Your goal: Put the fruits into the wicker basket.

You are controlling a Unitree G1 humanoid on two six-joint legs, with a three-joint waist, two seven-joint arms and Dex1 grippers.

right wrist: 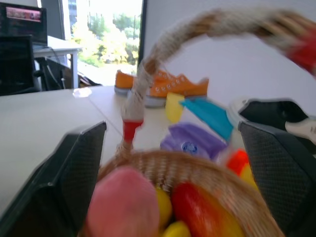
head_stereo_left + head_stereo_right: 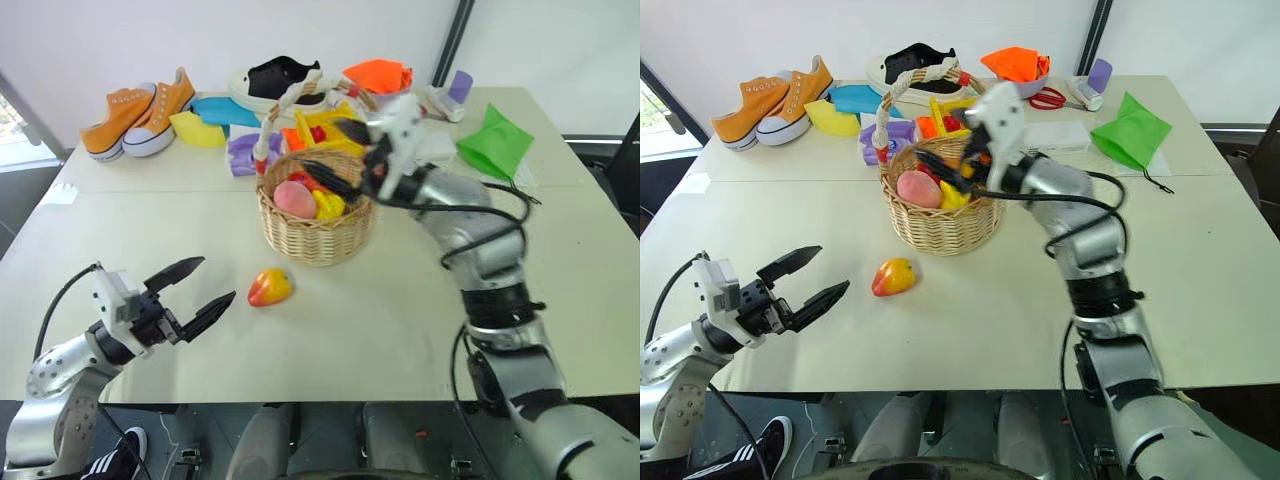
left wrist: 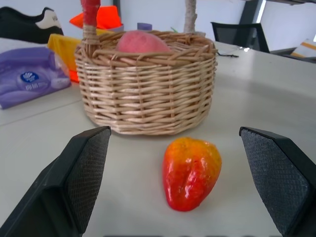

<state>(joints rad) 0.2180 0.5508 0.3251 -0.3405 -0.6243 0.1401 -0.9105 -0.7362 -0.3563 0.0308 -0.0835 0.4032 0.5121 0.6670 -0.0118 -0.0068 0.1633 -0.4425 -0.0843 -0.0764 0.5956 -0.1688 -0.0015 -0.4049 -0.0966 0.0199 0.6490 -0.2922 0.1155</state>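
Right gripper (image 2: 952, 160): poised over the wicker basket's rim, jaws spread wide, nothing between them; likely spread to let a fruit drop in.
Left gripper (image 2: 192, 290): low over the table on the near left of the basket, fingers wide apart and empty, aimed at the mango; probably lined up for a grab.
Mango (image 2: 269, 287): lay loose on the table just in front of the basket, between basket and left gripper, touched by neither finger; last fruit outside, by the look of it.
Wicker basket (image 2: 315, 234): stood upright mid-table, white-wrapped handle arched over it.
Peach (image 2: 294, 198): sat inside the basket at its left side, poking above the rim.
Red and yellow fruits (image 2: 329, 205): packed beside the peach inside the basket, under the right gripper.
Table (image 2: 400, 330): pale, bare in front of the basket apart from the mango.
Orange sneakers (image 2: 140, 113): behind the basket to the far left, well apart, no part of the job.
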